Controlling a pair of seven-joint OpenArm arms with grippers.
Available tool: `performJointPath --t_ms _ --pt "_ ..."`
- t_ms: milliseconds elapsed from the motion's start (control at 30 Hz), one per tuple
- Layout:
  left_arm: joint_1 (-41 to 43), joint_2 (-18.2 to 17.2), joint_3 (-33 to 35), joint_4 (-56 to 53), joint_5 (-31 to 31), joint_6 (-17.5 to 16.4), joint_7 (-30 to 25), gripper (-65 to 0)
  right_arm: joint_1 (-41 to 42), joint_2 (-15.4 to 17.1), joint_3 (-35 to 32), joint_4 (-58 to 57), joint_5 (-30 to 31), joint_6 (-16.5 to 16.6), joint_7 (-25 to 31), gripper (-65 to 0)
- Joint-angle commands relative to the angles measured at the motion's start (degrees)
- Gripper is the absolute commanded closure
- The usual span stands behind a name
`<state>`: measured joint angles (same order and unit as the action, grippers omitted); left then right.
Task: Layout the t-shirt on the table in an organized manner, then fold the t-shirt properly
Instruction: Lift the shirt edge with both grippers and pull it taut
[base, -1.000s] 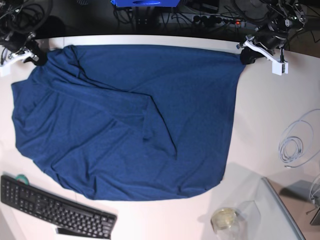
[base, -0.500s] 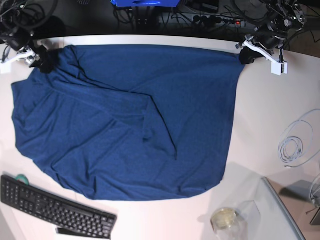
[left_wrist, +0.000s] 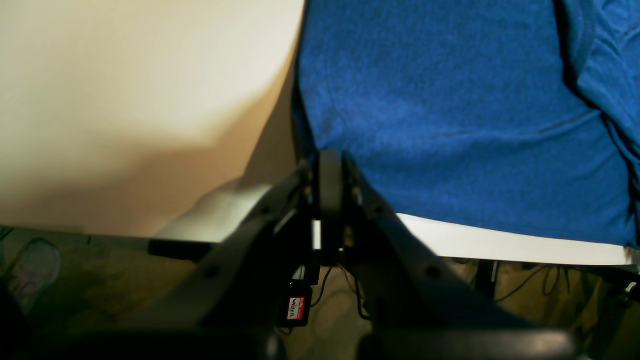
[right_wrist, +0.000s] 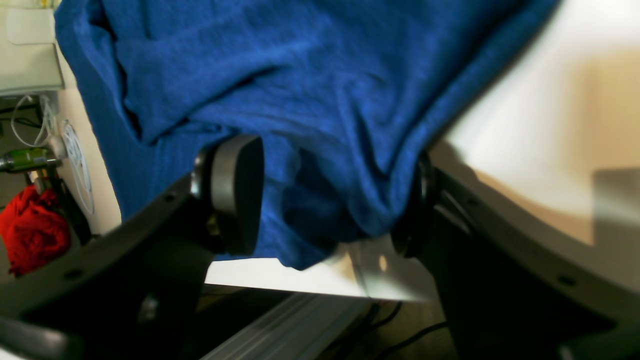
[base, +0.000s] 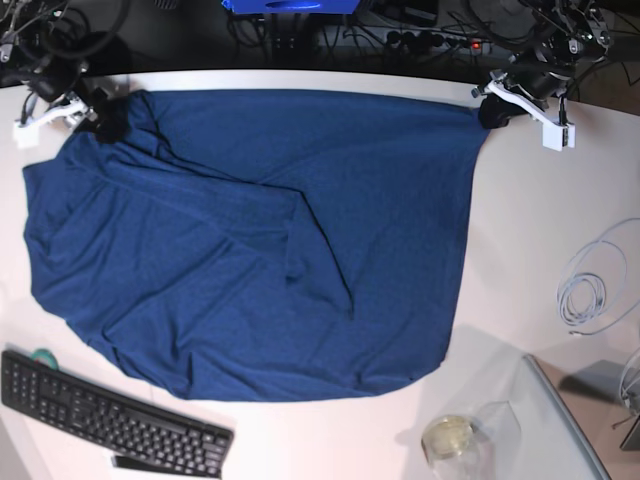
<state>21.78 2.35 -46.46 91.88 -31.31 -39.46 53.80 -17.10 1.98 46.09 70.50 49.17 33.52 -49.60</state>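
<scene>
A large navy-blue t-shirt (base: 250, 240) lies spread across most of a white worktop (base: 540, 230), seen from above; its top edge runs close along the far edge of the worktop, its lower edge curves round near a black keyboard (base: 105, 415) at the near left; a long diagonal fold crosses the cloth from the upper left toward the middle, and the left side is rumpled. The left hand (base: 492, 110) sits at the shirt's far corner on the right of the overhead view; its wrist camera shows the two fingers pressed together at the very corner of the cloth, so it is clamped on the t-shirt. The right hand (right_wrist: 330, 195) is at the opposite far corner, on the left of the overhead view; its wrist camera shows the fingers (right_wrist: 235, 192) standing apart with a bunched corner of the t-shirt hanging loose between them, touching neither pad firmly. A coiled white cable (base: 590, 290) lies on the worktop well apart from the shirt.
</scene>
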Motion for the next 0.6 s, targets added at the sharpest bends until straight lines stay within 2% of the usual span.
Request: performJointPath --t_ms 0,133,167,200,233,267,300,333,400,467,567 --pt "0.15 -0.46 -0.18 0.83 -0.65 -0.54 -0.66 0.0 -0.52 0.62 0.02 0.49 -1.21 -0.33 -0.64 -35.4" --pt "0.15 -0.46 -0.18 0.83 -0.65 -0.54 -0.57 0.0 -0.52 0.53 0.02 0.49 -1.21 -0.33 -0.64 -33.3" --pt "0.15 -0.46 -0.18 0.83 -0.65 -0.54 -0.57 0.0 -0.52 0.53 0.02 0.49 -1.12 -0.33 -0.64 -28.4" --pt "0.15 -0.46 -0.18 0.83 -0.65 -0.54 -0.57 0.0 -0.52 0.53 0.02 0.49 -1.12 -0.33 -0.81 -19.7" --pt "0.15 -0.46 -0.18 0.83 -0.65 -0.54 -0.57 0.0 -0.52 0.53 0.11 0.58 -1.04 -0.33 -1.6 -7.5" --pt "0.15 -0.46 -0.36 0.83 -0.65 -0.54 -0.57 0.0 -0.52 0.53 0.38 0.67 -0.86 -0.59 -2.75 0.0" --pt "0.15 -0.46 -0.44 0.83 -0.65 -0.54 -0.57 0.0 -0.44 0.53 0.55 0.93 -0.77 -0.68 -4.07 0.0" --pt "0.15 -0.46 -0.62 0.92 -0.65 -0.54 -0.57 0.0 -0.44 0.53 0.55 1.9 -0.77 -0.68 -5.12 -3.5" --pt "0.42 -0.46 -0.71 1.18 -0.65 -0.54 -0.48 0.0 -0.7 0.26 0.64 4.62 -0.77 -1.56 -6.62 -0.2" --pt "1.38 -0.46 -0.71 1.79 -0.82 -0.54 -0.48 0.0 -0.79 -0.09 0.64 7.96 -0.77 -6.4 -8.2 -0.3" --pt "2.35 -0.37 -0.71 3.29 -0.82 -0.54 -0.48 0.0 -0.79 -0.62 1.61 10.95 -0.68 -11.14 -10.66 -0.5"
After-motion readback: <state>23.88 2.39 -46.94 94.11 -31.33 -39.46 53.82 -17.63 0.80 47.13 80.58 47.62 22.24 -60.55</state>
